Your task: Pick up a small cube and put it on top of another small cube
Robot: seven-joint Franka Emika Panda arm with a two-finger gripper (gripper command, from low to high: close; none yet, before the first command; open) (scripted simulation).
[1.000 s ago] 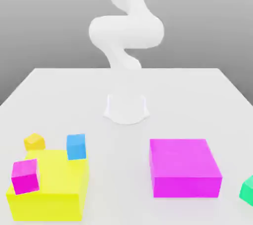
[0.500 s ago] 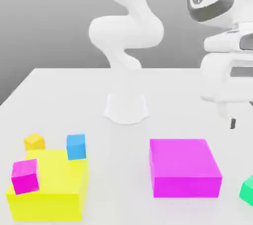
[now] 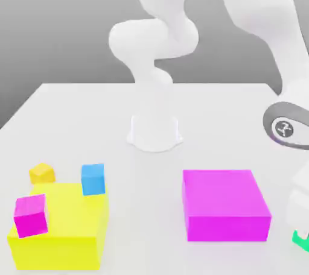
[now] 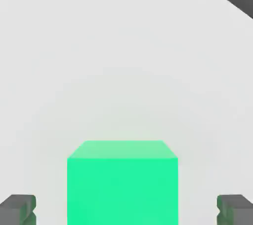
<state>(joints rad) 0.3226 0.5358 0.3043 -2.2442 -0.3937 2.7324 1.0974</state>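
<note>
The gripper (image 4: 126, 210) is spread wide, one fingertip (image 4: 19, 209) on each side of the green cube (image 4: 122, 182), with a clear gap at both faces. The cube sits centred between them, squarely aligned with the closing axis. In the exterior view the cube (image 3: 300, 239) rests on the table (image 3: 84, 117), just beside the magenta block (image 3: 226, 204) on the exterior view's right, near the table's front edge. Judged next step: descend slightly, then close on the cube.
</note>
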